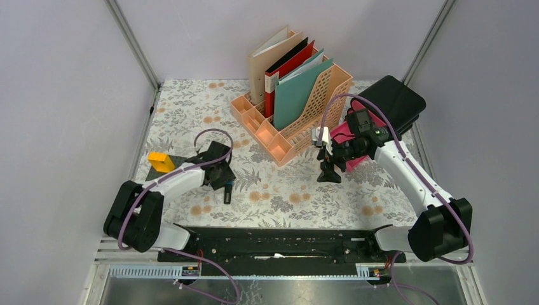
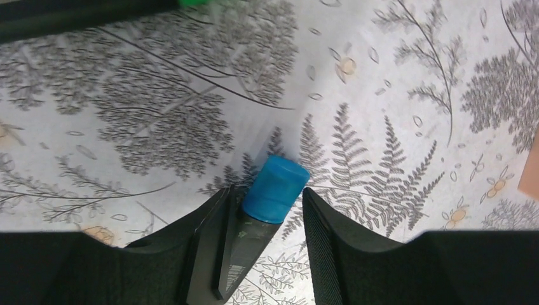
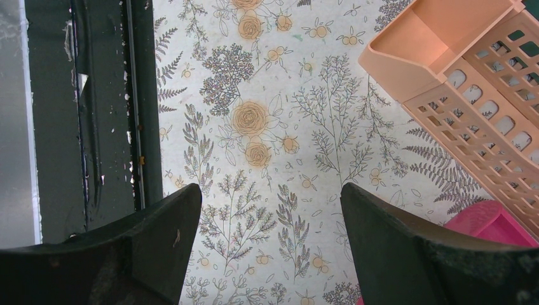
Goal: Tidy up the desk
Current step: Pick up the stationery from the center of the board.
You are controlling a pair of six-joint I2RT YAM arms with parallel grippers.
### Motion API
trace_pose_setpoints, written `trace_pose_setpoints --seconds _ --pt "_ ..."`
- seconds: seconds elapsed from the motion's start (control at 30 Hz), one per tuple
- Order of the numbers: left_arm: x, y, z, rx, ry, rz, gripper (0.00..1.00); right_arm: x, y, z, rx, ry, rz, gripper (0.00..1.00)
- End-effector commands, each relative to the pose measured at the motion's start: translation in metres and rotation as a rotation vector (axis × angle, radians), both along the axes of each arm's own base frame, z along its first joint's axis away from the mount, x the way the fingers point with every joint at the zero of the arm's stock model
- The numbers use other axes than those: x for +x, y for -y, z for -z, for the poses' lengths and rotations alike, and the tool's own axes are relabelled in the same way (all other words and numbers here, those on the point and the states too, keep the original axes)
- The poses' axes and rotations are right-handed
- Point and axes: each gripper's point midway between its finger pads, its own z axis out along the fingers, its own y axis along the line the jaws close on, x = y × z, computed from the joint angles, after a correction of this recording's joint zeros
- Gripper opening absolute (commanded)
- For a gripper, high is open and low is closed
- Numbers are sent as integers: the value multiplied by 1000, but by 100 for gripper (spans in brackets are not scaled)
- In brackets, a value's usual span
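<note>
Left gripper [image 2: 267, 210] grasping blue-capped marker [image 2: 274, 187], low over counter [image 1: 286, 197], in front of peach file rack's left edge. Counter lies under rack. Right gripper [image 3: 270, 210] released, empty, near rack's front corner. Best: grip firm, lift clear, lower marker upright into rack's front compartment.

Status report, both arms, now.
Left gripper closing on blue-capped marker, low over desk. Right gripper open, empty. Close beside it: peach file rack.
</note>
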Motion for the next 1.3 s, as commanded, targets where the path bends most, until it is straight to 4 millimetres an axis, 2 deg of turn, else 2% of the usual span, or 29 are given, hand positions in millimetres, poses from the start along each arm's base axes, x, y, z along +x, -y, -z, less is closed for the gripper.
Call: trace_pose_setpoints --seconds 0.0,0.17,0.3,0.47,0.6,0.7,0.8,0.97,1.27 --pt "-42 6 32 87 -171 137 48 -4 0 -7 20 15 -9 87" --pt "-49 19 37 124 -191 247 44 -5 0 -8 21 16 -9 87" --pt "-55 24 42 155 -214 321 38 -5 0 -8 21 16 -10 87" --pt "-57 31 44 205 -220 388 36 -5 0 -7 21 16 -10 87" --pt "-52 37 41 214 -198 407 28 -5 0 -8 23 12 -10 87" --pt "-42 50 29 162 -129 425 21 -7 -2 -8 39 2 -17 87" --pt "-29 71 6 56 -1 446 18 -10 -6 -11 66 -11 -29 87" --pt "-12 103 -28 -123 194 473 16 -17 -16 -17 144 -58 -60 88" --pt "6 153 -63 -409 403 500 14 -26 -43 -21 334 -265 -72 85"
